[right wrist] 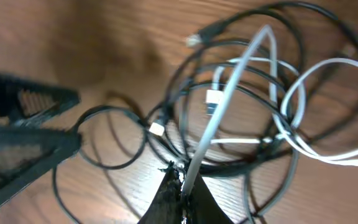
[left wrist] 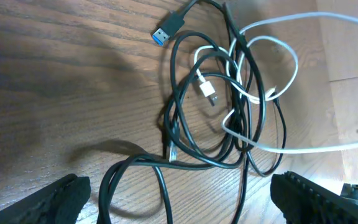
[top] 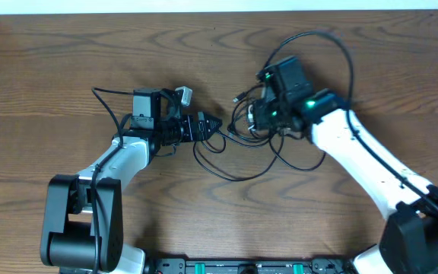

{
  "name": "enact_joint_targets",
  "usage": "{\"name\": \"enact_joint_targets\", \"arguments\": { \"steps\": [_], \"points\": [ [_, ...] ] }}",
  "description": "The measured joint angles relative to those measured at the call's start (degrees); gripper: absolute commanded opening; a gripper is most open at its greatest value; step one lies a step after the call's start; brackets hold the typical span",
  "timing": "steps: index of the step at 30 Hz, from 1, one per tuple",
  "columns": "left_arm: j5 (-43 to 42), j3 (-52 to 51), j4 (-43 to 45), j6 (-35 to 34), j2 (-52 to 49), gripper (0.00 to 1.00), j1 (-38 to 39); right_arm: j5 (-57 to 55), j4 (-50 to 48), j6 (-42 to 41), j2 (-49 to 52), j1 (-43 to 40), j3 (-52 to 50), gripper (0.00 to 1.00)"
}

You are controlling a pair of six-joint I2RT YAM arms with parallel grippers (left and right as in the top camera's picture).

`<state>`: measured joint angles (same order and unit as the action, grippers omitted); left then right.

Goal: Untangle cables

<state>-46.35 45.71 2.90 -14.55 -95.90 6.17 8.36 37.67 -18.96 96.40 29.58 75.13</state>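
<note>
Left hand (top: 210, 127) hovers at 9 o'clock of the cables (top: 251, 129), its fingers spread as wide as they go and gripping nothing. In its own wrist view the two dark fingers frame the knot from the bottom corners without touching it.

The cables lie bunched in one heap on the wooden tabletop (top: 52, 68), just toward 2 o'clock of its middle in the overhead view. Black loops cross over and under one another. A blue-tipped plug (left wrist: 166, 31) sticks out at 11 o'clock of the heap in the left wrist view, and a small white plug (left wrist: 209, 91) sits inside the coils. One slack black loop (top: 234, 177) trails away toward 6 o'clock in the overhead view.

At about 1 o'clock of the heap, the right hand (right wrist: 180, 186) is clamped shut on the white cable (right wrist: 225, 102). That strand runs taut from its fingertips across the black coils, while the rest of the white cord curls through them on the far side.

The job looks to be at an early stage. One white strand is pinched, but no cord lies free of the others, and black and white remain threaded together. Left to do, by this showing: draw the white cable out of the black loops, then part the black cords and lay each one apart.
</note>
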Motion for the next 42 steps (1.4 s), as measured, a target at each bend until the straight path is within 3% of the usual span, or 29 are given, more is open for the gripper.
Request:
{"name": "enact_joint_targets", "arguments": {
  "steps": [3, 6, 8, 10, 12, 15, 20, 25, 29, 32, 42],
  "points": [
    [0.0, 0.0, 0.0, 0.0, 0.0, 0.99, 0.0, 1.5, -0.6, 4.2, -1.0, 1.0, 0.5, 0.02],
    [0.0, 0.0, 0.0, 0.0, 0.0, 0.99, 0.0, 2.9, -1.1, 9.1, -3.4, 1.3, 1.0, 0.13],
    [0.0, 0.0, 0.0, 0.0, 0.0, 0.99, 0.0, 3.7, -0.9, 12.5, -5.6, 1.4, 1.5, 0.07],
    [0.0, 0.0, 0.0, 0.0, 0.0, 0.99, 0.0, 4.2, -0.1, 14.4, -6.5, 1.5, 2.1, 0.12],
    [0.0, 0.0, 0.0, 0.0, 0.0, 0.99, 0.0, 4.7, 1.1, 15.8, -6.6, 1.7, 2.2, 0.38],
    [0.0, 0.0, 0.0, 0.0, 0.0, 0.99, 0.0, 4.6, 1.8, 16.6, -6.5, 2.0, 2.2, 0.58],
    [0.0, 0.0, 0.0, 0.0, 0.0, 0.99, 0.0, -2.5, 2.8, 13.4, -6.5, 2.3, 2.2, 0.6],
    [0.0, 0.0, 0.0, 0.0, 0.0, 0.99, 0.0, -8.1, 4.1, 10.1, -6.3, 2.1, 2.2, 0.68],
    [0.0, 0.0, 0.0, 0.0, 0.0, 0.99, 0.0, -10.9, 6.3, 10.8, -3.8, 2.1, 2.2, 0.67],
    [0.0, 0.0, 0.0, 0.0, 0.0, 0.99, 0.0, -13.4, 8.4, 7.9, -0.7, 2.0, 2.2, 0.72],
    [0.0, 0.0, 0.0, 0.0, 0.0, 0.99, 0.0, -18.4, 9.6, -17.9, 5.6, -2.4, 2.2, 0.68]
  ]
}}
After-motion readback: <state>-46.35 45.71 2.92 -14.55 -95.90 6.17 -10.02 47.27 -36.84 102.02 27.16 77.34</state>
